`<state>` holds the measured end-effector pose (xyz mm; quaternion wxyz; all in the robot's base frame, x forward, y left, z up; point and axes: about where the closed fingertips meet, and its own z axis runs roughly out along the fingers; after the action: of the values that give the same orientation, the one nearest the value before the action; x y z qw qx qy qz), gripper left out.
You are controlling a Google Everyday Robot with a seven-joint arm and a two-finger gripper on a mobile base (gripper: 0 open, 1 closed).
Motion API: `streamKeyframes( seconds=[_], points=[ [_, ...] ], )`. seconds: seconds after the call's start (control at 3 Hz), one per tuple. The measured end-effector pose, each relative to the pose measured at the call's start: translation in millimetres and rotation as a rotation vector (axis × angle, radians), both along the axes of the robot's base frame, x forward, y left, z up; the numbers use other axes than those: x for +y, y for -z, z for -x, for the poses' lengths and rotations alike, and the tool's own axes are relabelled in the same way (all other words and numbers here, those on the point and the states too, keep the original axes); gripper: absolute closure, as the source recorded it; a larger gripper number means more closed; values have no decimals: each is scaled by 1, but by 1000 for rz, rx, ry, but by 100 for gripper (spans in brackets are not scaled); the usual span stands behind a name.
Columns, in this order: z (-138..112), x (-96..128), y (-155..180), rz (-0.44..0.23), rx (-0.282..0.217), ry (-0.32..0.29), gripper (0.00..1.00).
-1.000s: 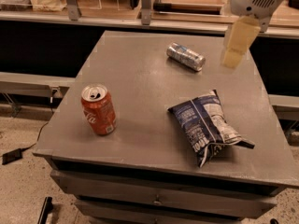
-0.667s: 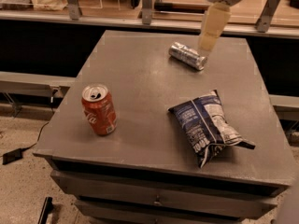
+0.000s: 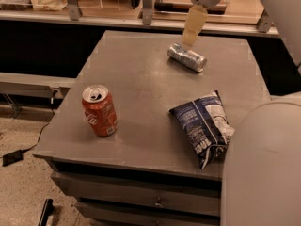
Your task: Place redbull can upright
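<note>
The redbull can [image 3: 187, 57], slim and silver with blue patches, lies on its side at the far middle of the grey table [image 3: 141, 98]. My gripper [image 3: 192, 32] hangs just above and behind the can's far end, its pale fingers pointing down at it. The gripper holds nothing that shows.
A red Coca-Cola can [image 3: 99, 110] stands upright at the near left. A dark blue and white snack bag [image 3: 203, 126] lies at the near right. My arm's grey body [image 3: 263, 168] fills the lower right corner. A counter with a rail runs behind the table.
My gripper has moved left, from beyond the can's right side to right above the can. The can, the red can and the bag have not moved.
</note>
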<state>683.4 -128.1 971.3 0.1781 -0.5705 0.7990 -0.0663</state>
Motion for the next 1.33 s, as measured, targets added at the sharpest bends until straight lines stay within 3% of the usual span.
streamKeyframes(
  seconds=[0.33,0.67,1.0,1.33],
  points=[
    [-10,-3,14,18,-1,57,0],
    [-12,-1,15,15,-2,60,0],
    [-25,9,21,6,5,103,0],
    [-45,16,34,-34,12,207,0]
  ],
)
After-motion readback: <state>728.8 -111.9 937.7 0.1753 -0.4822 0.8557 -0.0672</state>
